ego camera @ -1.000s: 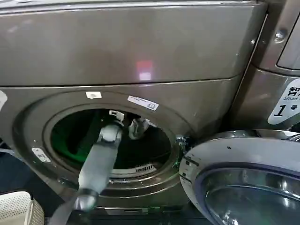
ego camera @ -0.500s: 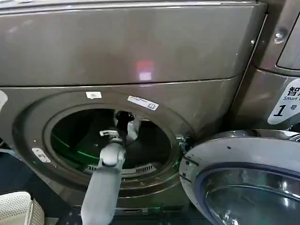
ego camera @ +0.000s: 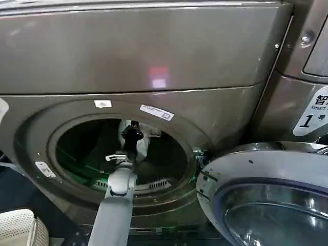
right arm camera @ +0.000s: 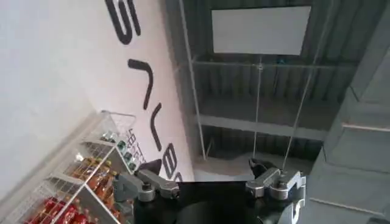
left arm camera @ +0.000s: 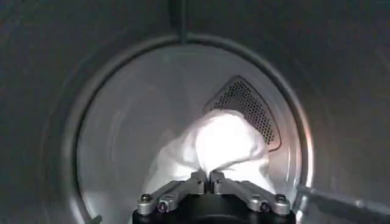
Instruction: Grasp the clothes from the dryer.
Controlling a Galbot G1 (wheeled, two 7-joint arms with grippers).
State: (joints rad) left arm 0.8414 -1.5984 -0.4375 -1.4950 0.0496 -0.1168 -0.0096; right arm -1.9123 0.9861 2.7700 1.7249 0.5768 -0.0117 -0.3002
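Note:
The dryer (ego camera: pixel 154 51) stands in front of me with its round opening (ego camera: pixel 48 138) uncovered. My left arm reaches into the drum. My left gripper (ego camera: pixel 132 134) is high in the opening, shut on a white piece of clothes (ego camera: pixel 143 146). In the left wrist view the jaws of the left gripper (left arm camera: pixel 207 181) meet on a pinched fold of the white clothes (left arm camera: pixel 225 143), which bunch up against the drum's back wall near a perforated vent (left arm camera: pixel 250 109). My right gripper (right arm camera: pixel 204 165) is open, holds nothing and points up at a ceiling.
The dryer's door (ego camera: pixel 266 189) hangs open at the lower right, close beside the opening. A second machine (ego camera: pixel 307 61) stands at the right. A white perforated basket (ego camera: pixel 20 228) sits at the lower left. Shelves of goods (right arm camera: pixel 79 182) appear in the right wrist view.
The left forearm has swung toward the middle of the opening and the wrist has dropped lower. The gripper has shifted left, and white cloth now shows around it.

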